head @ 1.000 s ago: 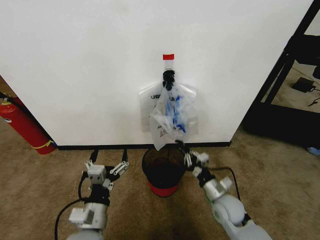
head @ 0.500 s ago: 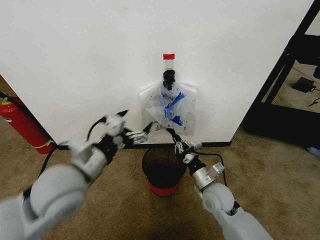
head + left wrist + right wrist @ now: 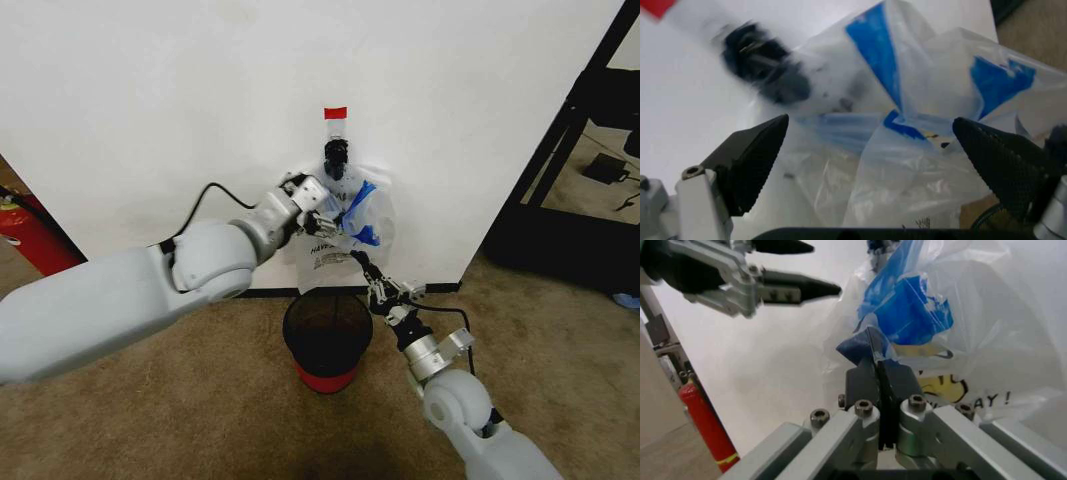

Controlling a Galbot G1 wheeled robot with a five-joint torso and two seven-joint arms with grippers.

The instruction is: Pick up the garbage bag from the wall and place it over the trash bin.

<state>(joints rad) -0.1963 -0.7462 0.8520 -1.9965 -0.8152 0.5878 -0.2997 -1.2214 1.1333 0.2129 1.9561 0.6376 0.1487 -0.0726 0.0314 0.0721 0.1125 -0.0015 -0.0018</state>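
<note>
Two grippers meet at the bag [image 3: 345, 225] hanging on the wall [image 3: 150, 120] hook [image 3: 336, 157] above the bin [image 3: 327, 335]: my left gripper [image 3: 322, 208] gapes wide beside it, my right gripper [image 3: 877, 367] pinches its blue-taped edge. An extinguisher [image 3: 35, 240] stands far left.

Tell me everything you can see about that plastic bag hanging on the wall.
The garbage bag is thin, crinkled, translucent white plastic with blue tape pieces, a yellow smiley and black print. It hangs from a black hook on the white wall, under a red tape mark, above the black mesh trash bin. The right gripper is shut on its lower part; the left gripper is open around its upper part.
</note>
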